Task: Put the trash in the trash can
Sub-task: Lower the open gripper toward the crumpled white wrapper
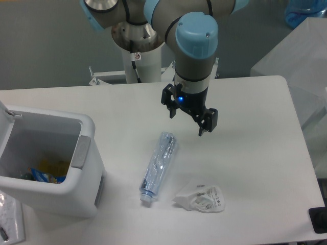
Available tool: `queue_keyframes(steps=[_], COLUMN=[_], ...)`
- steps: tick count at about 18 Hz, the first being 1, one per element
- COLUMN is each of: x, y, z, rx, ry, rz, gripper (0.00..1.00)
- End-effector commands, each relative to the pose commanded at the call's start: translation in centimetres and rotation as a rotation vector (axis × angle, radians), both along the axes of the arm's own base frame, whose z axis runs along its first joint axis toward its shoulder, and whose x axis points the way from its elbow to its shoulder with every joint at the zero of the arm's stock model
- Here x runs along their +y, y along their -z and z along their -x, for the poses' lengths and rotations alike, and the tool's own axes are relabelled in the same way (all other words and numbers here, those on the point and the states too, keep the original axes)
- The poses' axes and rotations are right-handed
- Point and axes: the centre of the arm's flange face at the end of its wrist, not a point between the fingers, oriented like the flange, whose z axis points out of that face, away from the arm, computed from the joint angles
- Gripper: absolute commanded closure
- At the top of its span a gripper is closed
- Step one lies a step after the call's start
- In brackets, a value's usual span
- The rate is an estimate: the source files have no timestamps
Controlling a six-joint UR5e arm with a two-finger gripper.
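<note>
A crushed clear bluish bottle point(158, 166) with a white cap lies on the white table, its cap toward the front. A crumpled white printed wrapper point(202, 197) lies to its right, nearer the front edge. The white boxy trash can point(87, 176) with a grey tab on its rim stands at the left, with some coloured items inside. My gripper point(187, 124) hangs open and empty above the table, just beyond and right of the bottle's far end.
The arm's base column point(138, 56) stands at the table's back edge. A translucent plastic sheet point(301, 66) hangs at the right. A dark object point(319, 219) sits at the front right corner. A flat white item point(10, 222) lies left of the can.
</note>
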Motion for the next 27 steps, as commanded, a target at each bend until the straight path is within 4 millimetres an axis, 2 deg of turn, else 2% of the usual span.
queue_keyframes(steps=[4, 6, 11, 14, 17, 23, 27], x=[0.6, 1.9, 5.9, 7.2, 8.5, 9.7, 10.1], y=[0.7, 1.3, 5.3, 6.8, 9.5, 14.3, 16.7], z=[0.4, 0.9, 2.9, 3.4, 3.3, 3.0, 3.4], rx=[0.002, 0.040, 0.131, 0.120, 0.091, 0.039, 0.016], ry=[-0.022, -0.060, -0.051, -0.070, -0.044, -0.035, -0.032], rz=[-0.015, -0.059, -0.139, -0.135, -0.111, -0.061, -0.037], gripper=[0.00, 0.00, 0.00, 0.00, 0.00, 0.00, 0.00])
